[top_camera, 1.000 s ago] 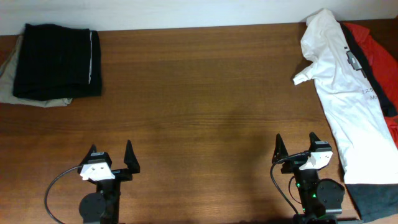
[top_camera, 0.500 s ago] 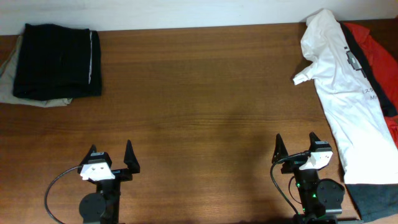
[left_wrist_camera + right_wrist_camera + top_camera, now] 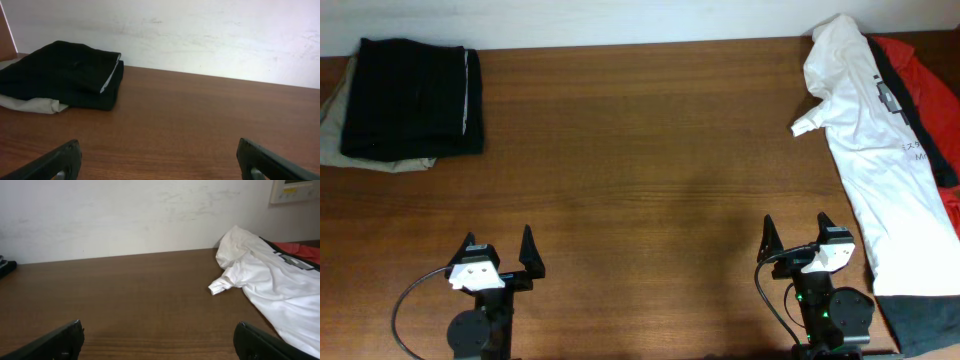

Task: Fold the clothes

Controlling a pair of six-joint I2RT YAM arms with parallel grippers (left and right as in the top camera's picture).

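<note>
Along the right edge of the brown wooden desk [image 3: 640, 150] lies a large white short-sleeved T-shirt [image 3: 875, 160]. It stretches lengthwise from the far corner toward the near edge. Its far end is rumpled, and one short sleeve [image 3: 807, 122] pokes out to the left over bare wood. A small dark print [image 3: 890, 97] and a line of dark lettering [image 3: 917, 152] show on the chest. A black-and-red garment [image 3: 918, 70] peeks out from under the shirt on its outer side, the red fabric running along the desk's right edge. A patch of dark grey cloth [image 3: 920, 315] shows just past the shirt's near hem.

In the far left corner sits a folded black garment [image 3: 410, 95] with a thin pale stripe down one side. It rests on a beige cloth [image 3: 340, 150] that juts out beneath it. A white wall [image 3: 125, 215] rises behind the desk.

Both arms stand at the near edge, facing that wall. The left end effector [image 3: 498, 240] has its jaws spread wide with nothing between them, and it is well apart from the black pile. The right end effector [image 3: 796, 225] is just as wide and just as empty. It hangs near the white shirt's lower half without touching it, and from its wrist view the shirt lies ahead and off to the right.
</note>
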